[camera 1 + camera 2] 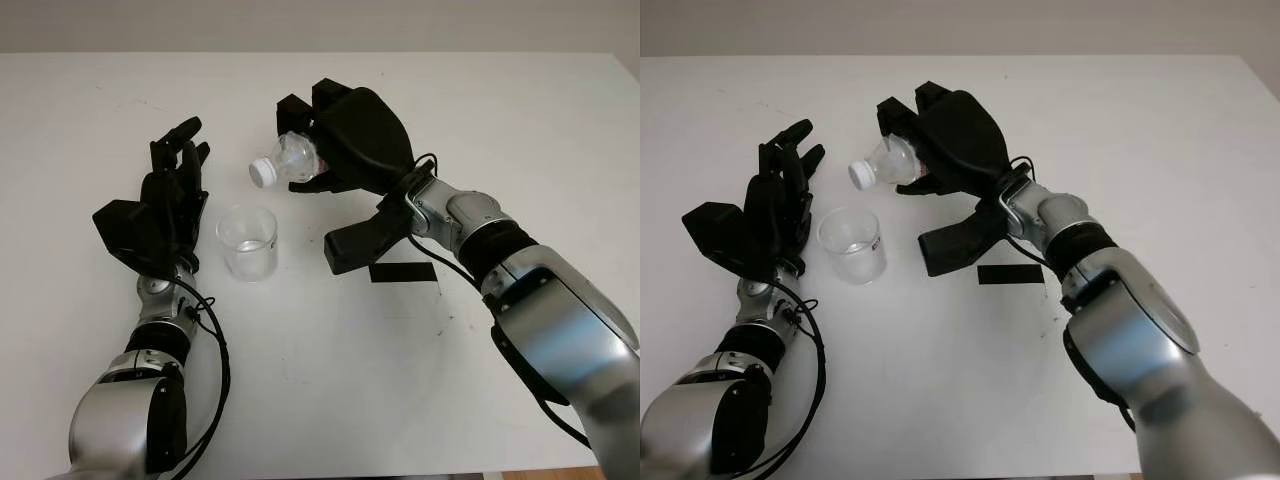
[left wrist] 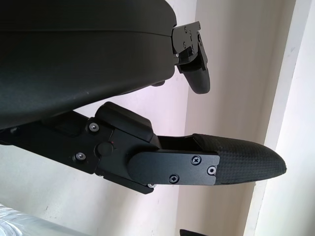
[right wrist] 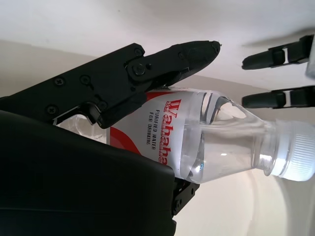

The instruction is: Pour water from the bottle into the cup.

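A white table [image 1: 320, 380] is seen from the head cameras, with both arms brought in over it from the near edge. The right arm [image 1: 560, 320], silver with a black forearm section, is stretched toward the middle of the table. The left arm [image 1: 140, 400] is raised at the near left.

The right hand [image 1: 345, 140] is closed around a clear plastic bottle [image 1: 290, 158], which is held above the table and tilted well over, almost on its side. The bottle's neck is turned toward the left hand, and its white cap [image 1: 262, 172] is seen to be on. In the right wrist view the bottle [image 3: 206, 137] is shown gripped between a black finger [image 3: 162, 64] on one side and the hand's shell on the other; a red and white label is wrapped around its body and water is visible inside near the shoulder.

The left hand [image 1: 165, 205] is held open and upright just beside the cup, with nothing grasped. Its fingers [image 2: 236, 164] are shown extended in the left wrist view.

A clear cup [image 1: 247, 241] is stood upright on the table between the two hands, nearer the left one. It lies below and slightly nearer than the bottle's cap; a little liquid seems to be present at its bottom, though this cannot be told for certain.

A small black rectangular mark [image 1: 403, 272] is seen flat on the table, just beside the right wrist.
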`<state>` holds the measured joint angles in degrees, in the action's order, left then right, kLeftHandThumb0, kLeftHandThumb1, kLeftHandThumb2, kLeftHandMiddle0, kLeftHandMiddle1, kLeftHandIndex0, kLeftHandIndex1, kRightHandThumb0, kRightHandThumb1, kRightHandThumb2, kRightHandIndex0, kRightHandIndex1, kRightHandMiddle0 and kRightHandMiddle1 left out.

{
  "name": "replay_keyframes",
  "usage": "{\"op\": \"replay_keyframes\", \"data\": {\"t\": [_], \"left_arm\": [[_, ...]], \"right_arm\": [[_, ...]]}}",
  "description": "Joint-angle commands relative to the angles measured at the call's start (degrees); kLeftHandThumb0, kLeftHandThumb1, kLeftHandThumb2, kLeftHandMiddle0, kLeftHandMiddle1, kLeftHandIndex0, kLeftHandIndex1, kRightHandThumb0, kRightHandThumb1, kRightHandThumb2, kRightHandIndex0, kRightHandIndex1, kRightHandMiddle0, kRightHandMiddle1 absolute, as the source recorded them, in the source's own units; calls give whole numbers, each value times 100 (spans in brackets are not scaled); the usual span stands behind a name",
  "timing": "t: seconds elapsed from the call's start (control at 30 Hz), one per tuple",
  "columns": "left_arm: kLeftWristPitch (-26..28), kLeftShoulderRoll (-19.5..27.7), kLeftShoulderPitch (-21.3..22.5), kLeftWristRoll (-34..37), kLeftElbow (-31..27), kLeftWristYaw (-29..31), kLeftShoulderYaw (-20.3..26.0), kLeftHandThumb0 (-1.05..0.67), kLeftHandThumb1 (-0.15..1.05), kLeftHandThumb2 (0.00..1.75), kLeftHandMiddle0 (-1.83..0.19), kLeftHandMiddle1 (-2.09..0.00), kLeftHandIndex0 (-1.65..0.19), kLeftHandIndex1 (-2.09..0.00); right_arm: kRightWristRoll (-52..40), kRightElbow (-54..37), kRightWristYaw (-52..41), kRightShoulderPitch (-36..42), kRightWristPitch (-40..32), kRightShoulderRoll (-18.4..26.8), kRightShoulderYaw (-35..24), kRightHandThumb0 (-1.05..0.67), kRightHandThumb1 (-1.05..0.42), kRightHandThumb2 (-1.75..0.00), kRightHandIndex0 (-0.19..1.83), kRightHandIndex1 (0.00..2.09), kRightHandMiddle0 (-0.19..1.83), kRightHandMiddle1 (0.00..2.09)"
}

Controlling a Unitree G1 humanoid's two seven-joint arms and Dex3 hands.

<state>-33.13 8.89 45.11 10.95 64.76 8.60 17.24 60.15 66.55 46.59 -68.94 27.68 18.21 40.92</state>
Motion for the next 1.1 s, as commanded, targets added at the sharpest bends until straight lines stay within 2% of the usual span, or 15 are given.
{"op": "replay_keyframes", "data": {"t": [0.0, 0.2, 0.4, 0.5, 0.67, 0.8, 1.07], "left_arm": [[41, -105, -211, 27, 124, 23, 16, -105, 105, 44, 19, -93, 19, -117], [-9, -100, -241, -30, 127, 23, -20, -105, 105, 45, 19, -92, 19, -116], [-24, -114, -258, -28, 115, 40, -31, -105, 105, 46, 19, -89, 19, -112], [-38, -120, -257, -31, 111, 43, -35, -105, 105, 46, 19, -86, 19, -109], [-56, -136, -258, -9, 97, 46, -28, -105, 105, 46, 19, -85, 19, -107], [-60, -132, -260, -5, 94, 42, -26, -105, 105, 45, 19, -83, 19, -105], [-70, -125, -244, -19, 115, 40, -40, -105, 105, 46, 19, -84, 19, -106]], "right_arm": [[21, -21, 101, -202, -25, -23, 58, -46, -105, -21, 125, 209, 81, 209], [326, 58, 616, -250, -151, -53, 366, -46, -105, -19, 127, 209, 83, 209], [440, 47, 819, -299, -205, -74, 533, -49, -105, -24, 129, 209, 78, 209], [524, 32, 934, -337, -206, -78, 634, -49, -105, -21, 128, 209, 64, 209], [726, 52, 1182, -400, -320, -78, 830, -50, -105, -21, 131, 209, 67, 209], [957, 42, 1423, -454, -511, -65, 1026, -52, -105, -20, 126, 209, 53, 207], [1070, 81, 1702, -511, -580, -52, 1157, -53, -105, -21, 120, 209, 48, 208]]}}
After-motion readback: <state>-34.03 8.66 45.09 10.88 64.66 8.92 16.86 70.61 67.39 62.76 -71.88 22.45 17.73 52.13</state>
